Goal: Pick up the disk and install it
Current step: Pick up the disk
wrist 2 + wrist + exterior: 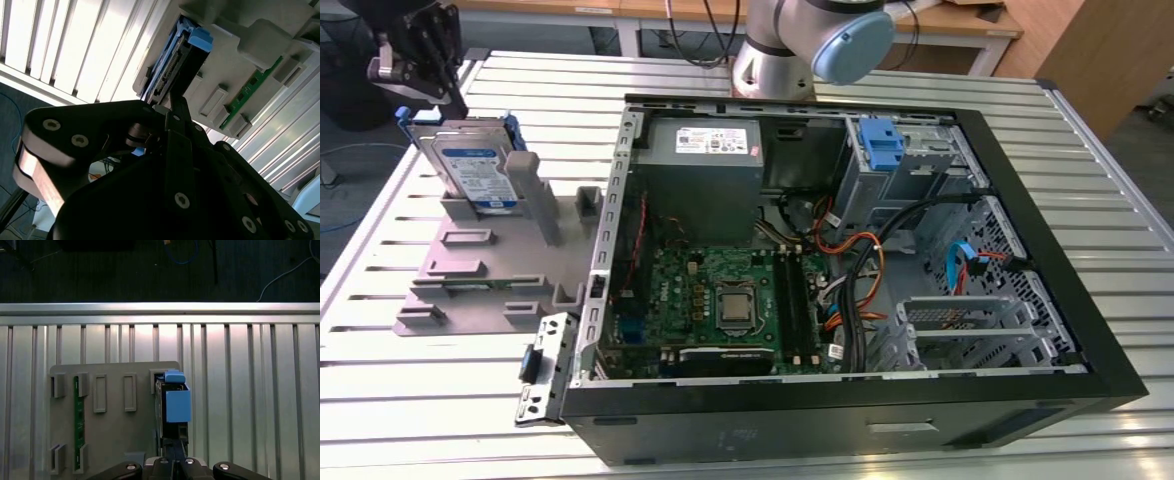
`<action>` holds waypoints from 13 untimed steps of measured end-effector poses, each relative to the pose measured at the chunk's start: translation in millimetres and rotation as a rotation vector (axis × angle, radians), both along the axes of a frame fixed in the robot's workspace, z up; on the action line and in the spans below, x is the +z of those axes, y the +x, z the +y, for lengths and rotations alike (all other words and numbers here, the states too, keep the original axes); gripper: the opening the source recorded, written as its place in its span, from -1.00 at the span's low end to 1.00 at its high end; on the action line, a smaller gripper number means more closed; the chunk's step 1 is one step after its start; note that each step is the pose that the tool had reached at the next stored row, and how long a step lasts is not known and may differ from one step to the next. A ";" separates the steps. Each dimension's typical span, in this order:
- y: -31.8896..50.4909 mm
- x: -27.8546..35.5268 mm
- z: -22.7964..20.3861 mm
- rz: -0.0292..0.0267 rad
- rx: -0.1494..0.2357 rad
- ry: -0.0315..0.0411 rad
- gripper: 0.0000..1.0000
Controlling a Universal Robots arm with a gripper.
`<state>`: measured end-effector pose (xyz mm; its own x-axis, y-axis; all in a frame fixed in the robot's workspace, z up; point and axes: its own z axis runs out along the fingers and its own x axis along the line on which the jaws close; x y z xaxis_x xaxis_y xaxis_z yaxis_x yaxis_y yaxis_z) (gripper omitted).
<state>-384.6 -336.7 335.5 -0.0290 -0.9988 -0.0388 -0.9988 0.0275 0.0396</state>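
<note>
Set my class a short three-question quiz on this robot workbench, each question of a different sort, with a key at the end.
1. True or false: the disk lies flat inside the computer case.
2. Pick one. The disk stands upright in: A) the grey holder on the table, B) a drive bay of the case, C) a slot on the green circuit board.
3. Fill in: in the exterior view, the end effector is nearest to the ____.

Key: 1 false; 2 A; 3 disk.
</note>
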 end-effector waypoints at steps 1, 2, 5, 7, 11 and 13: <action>0.0 0.0 0.0 0.0000 0.000 0.0000 -0.79; 0.0 0.0 -0.1 0.0000 0.000 0.0000 -0.79; 0.0 0.0 -0.1 0.0000 0.000 0.0000 -0.79; 0.0 0.0 -0.1 0.0000 0.000 0.0000 -0.77; 0.0 0.0 -0.2 0.0000 0.000 0.0001 -0.42; 0.0 0.0 -0.2 0.0000 0.000 0.0000 -0.30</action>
